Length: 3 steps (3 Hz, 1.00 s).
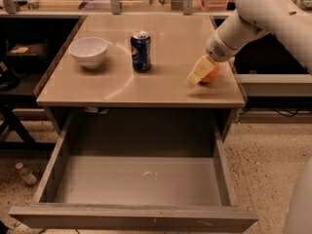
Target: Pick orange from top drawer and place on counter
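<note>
Three things sat on the beige worktop (pixel 165 82): a white bowl (pixel 88 51) towards the left edge, a blue soda can (pixel 141 51) standing upright just beside the middle, and the orange (pixel 212 74) near the right edge, not far from the front right corner. The robot's white arm (pixel 253 13) reached in from the right, and its hand (pixel 202 76) was open around the orange, one pale finger (pixel 197 72) lying across the fruit's front and hiding part of it. The orange was low over the surface with a shadow under it; I could not tell whether it touched the worktop. Bowl and can stood well apart from the hand. Below the front edge the top drawer (pixel 73 179) was pulled fully out, its flat grey bottom showing only a few pale specks. On the floor to the left of the drawer lay a small bottle (pixel 25 173).
</note>
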Motion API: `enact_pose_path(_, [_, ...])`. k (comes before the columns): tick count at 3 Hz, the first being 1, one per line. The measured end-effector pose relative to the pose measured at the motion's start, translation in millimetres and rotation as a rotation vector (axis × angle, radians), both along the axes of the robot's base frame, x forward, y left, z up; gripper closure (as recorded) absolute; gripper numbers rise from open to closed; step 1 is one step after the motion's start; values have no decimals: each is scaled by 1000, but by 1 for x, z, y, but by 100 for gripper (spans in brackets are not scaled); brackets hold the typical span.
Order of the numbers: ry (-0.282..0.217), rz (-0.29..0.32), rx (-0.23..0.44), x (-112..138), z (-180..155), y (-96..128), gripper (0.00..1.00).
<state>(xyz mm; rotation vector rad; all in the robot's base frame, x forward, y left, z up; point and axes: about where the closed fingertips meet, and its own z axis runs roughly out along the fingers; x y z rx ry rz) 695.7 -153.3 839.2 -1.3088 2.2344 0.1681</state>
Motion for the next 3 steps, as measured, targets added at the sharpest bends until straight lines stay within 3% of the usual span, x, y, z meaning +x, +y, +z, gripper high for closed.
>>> enact_pose_path(1, [-46, -27, -11, 2, 21, -9, 0])
enact_pose_path(2, [-134, -158, -85, -8, 83, -52, 0])
enact_pose_path(3, [-237, -416, -197, -61, 172, -137, 0])
